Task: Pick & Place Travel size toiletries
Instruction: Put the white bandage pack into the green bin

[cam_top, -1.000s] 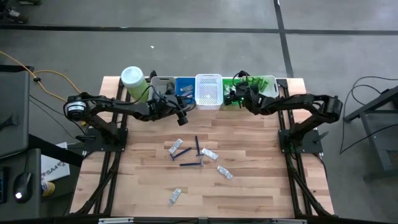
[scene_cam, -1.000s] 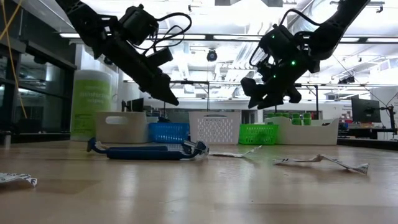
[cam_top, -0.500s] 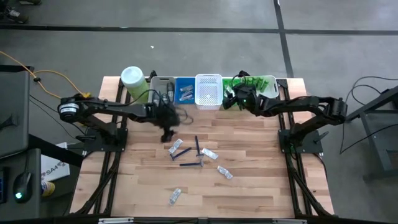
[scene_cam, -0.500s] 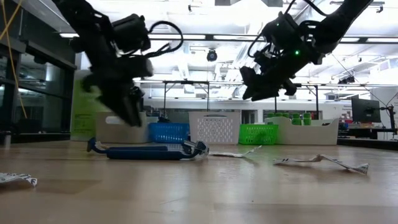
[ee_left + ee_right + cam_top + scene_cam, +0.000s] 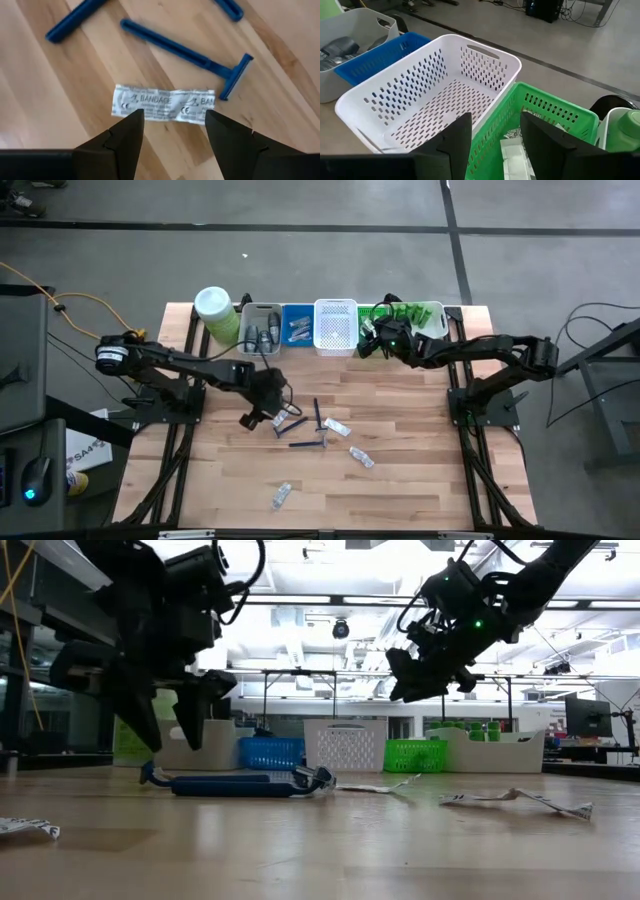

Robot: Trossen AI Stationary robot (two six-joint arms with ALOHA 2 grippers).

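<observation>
Our left gripper (image 5: 172, 127) has swung down from the bins, fingers spread and empty, straddling a sachet (image 5: 164, 104) printed "BANDAGE" beside a blue razor (image 5: 190, 57). Our right gripper (image 5: 495, 132), parted and empty, stays above the green basket (image 5: 547, 112).

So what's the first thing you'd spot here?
Probably the left pincer, open just above a bandage packet lying on the wooden table beside a blue razor. Then the row of bright baskets at the table's far edge, where the right pincer hangs open over the green basket.
</observation>
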